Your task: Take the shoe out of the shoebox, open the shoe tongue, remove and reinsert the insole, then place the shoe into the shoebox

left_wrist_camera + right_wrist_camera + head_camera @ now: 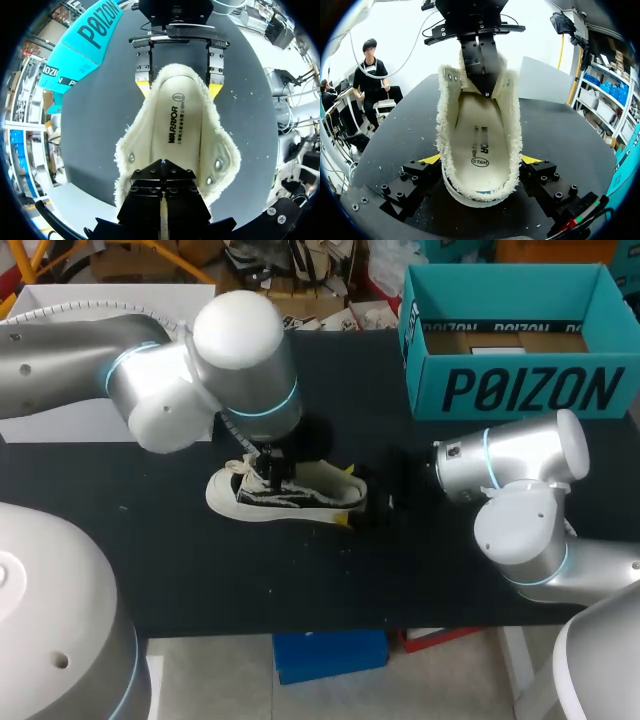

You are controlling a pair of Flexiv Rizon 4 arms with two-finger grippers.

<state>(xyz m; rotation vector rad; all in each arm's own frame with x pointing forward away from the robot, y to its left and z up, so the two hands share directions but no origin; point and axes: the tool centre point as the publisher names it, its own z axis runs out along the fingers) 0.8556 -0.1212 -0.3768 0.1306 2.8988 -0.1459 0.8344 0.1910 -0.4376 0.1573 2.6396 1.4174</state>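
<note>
The right claw (481,159) clamped the shoe (290,495) by its heel, probably to steady it, while the left claw (162,165), fingers together, seemed to hold the tongue side open.

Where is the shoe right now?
Head view: the shoe lies left of the table's middle, outside the shoebox, under the left tool, heel in the right tool.
</note>
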